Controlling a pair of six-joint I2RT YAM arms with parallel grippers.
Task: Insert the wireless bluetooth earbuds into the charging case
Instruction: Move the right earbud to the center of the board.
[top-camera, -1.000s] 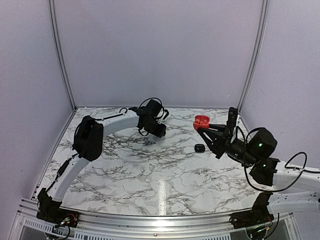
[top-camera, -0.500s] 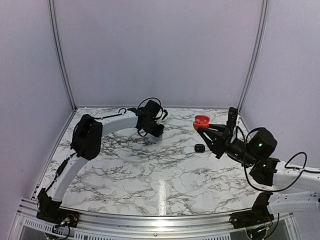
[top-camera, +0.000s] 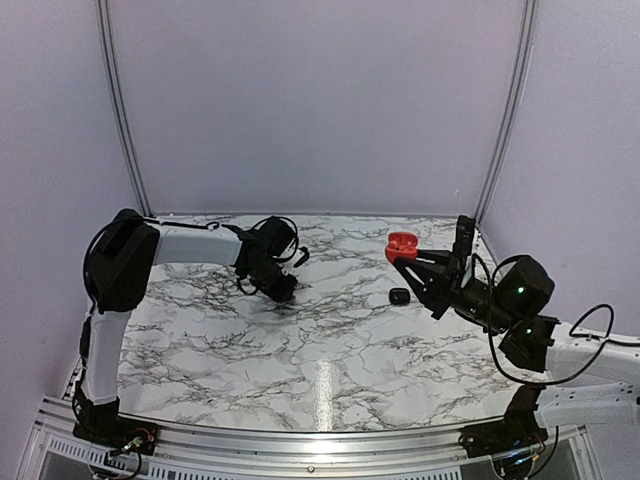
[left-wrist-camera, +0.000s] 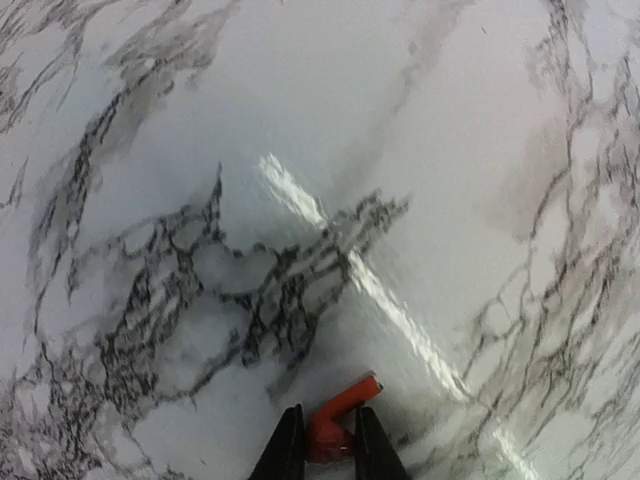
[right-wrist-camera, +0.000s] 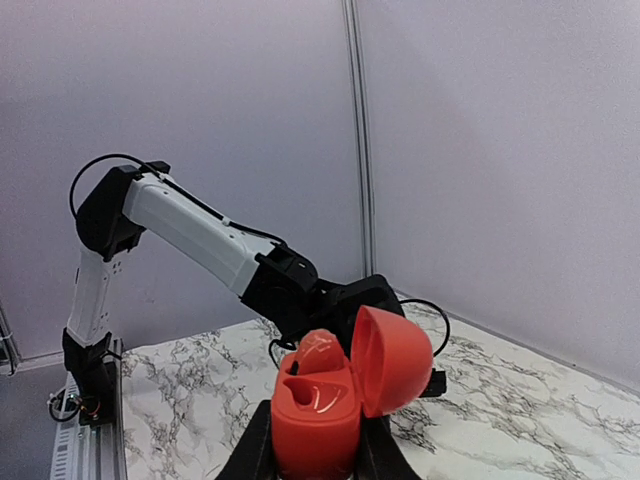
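Note:
My left gripper (left-wrist-camera: 329, 442) is shut on a red earbud (left-wrist-camera: 338, 418), whose stem pokes out up and to the right, close over the marble table (left-wrist-camera: 200, 150). In the top view that gripper (top-camera: 283, 292) is low at the table's centre left. My right gripper (right-wrist-camera: 315, 450) is shut on the round red charging case (right-wrist-camera: 315, 420) and holds it upright in the air, with its lid (right-wrist-camera: 392, 358) swung open toward the back. One red earbud (right-wrist-camera: 322, 352) sits in the far slot and the near slot is empty. The top view shows the case (top-camera: 402, 243) at the right.
A small oval black case (top-camera: 400, 296) lies on the marble table (top-camera: 330, 340), just below and in front of the held red case. The left arm (top-camera: 190, 243) stretches across the table's back left. Metal frame posts (top-camera: 505, 110) stand at the back corners.
The left gripper has closed on the red earbud and swung left and nearer across the table. The right arm and the red case have not moved.

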